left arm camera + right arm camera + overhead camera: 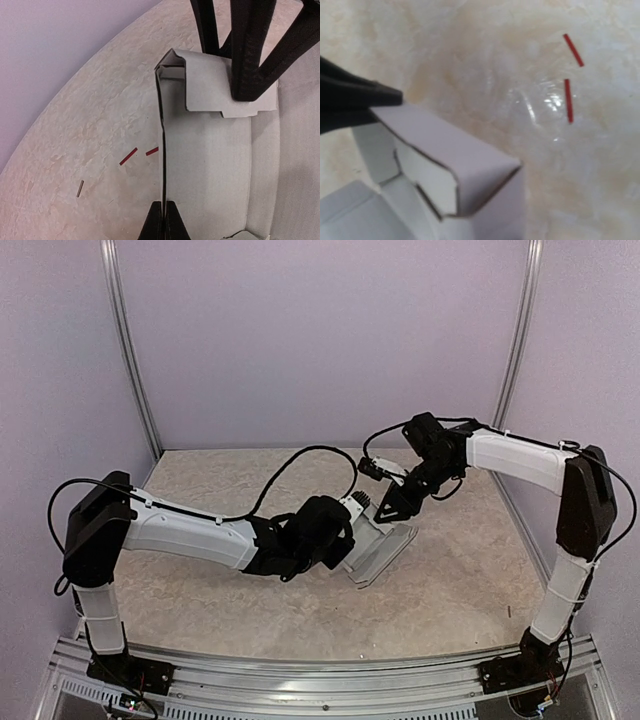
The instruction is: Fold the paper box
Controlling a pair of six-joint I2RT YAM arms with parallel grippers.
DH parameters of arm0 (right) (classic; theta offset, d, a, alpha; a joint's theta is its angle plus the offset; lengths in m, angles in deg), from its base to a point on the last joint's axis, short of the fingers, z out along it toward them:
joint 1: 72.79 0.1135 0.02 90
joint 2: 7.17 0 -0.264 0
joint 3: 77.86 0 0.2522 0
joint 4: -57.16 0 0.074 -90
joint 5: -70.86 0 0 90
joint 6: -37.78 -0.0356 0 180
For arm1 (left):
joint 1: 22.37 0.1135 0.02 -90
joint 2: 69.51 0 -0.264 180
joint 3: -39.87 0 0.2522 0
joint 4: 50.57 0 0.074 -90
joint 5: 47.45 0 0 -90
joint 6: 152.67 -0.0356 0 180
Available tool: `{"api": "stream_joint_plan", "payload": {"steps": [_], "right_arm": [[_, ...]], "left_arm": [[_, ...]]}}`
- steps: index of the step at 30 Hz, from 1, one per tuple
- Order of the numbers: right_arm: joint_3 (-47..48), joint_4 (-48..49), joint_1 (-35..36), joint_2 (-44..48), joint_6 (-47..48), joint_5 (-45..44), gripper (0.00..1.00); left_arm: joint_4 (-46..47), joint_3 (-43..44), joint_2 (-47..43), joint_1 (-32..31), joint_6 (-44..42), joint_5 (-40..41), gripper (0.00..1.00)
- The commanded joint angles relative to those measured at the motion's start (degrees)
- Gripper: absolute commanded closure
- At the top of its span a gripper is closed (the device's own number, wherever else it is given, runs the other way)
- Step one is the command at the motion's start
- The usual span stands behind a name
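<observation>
the left arm reaches from its base at the near edge toward the middle of the table [200,590]. the left gripper [163,220] is closed tight on one thin side wall of the paper box [382,552], with its two black fingertips pinching the card edge between them.

the paper box sits near the table centre, just beyond the left gripper. it is partly formed: pale grey-white, open on its upper side, and tilted, with the gripped wall standing on edge. at its far end an end flap [210,85] is bent over the opening.

the right gripper [393,508] comes down onto that far end from the right. one black finger [247,60] lies on the end flap, touching it. whether the jaws are clamped on the flap or only pressing it cannot be told.

on the table beside the box lie two short red marks [128,156], close together, and farther off a small thin scrap [80,188]. beyond the table stands a plain pale back wall [320,340].
</observation>
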Motion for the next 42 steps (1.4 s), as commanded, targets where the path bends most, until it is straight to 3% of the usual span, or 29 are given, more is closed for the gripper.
{"api": "stream_joint_plan", "payload": {"steps": [1,5,16,35,42], "right_arm": [[-2.51,5.38,2.87,3.37,-0.44,-7.52,0.67],[-4.52,8.01,5.14,4.53,-0.43,-11.17,0.7],[-10.15,17.93,10.22,7.51,-2.52,-25.44,0.89],[-13.68,30.07,15.87,6.61,0.19,-51.77,0.92],[-13.72,31.54,15.88,6.46,1.6,-51.85,0.93]], "left_arm": [[1.02,1.31,-0.7,-0.68,1.25,-0.72,1.0],[1.06,1.31,-1.03,-0.77,1.89,-1.14,1.0],[1.39,2.29,-0.83,-0.75,5.43,-2.32,1.0],[5.65,-0.15,-4.78,-0.36,11.42,-5.86,1.0],[7.08,-1.58,-6.74,-0.07,12.49,-6.7,0.86]]}}
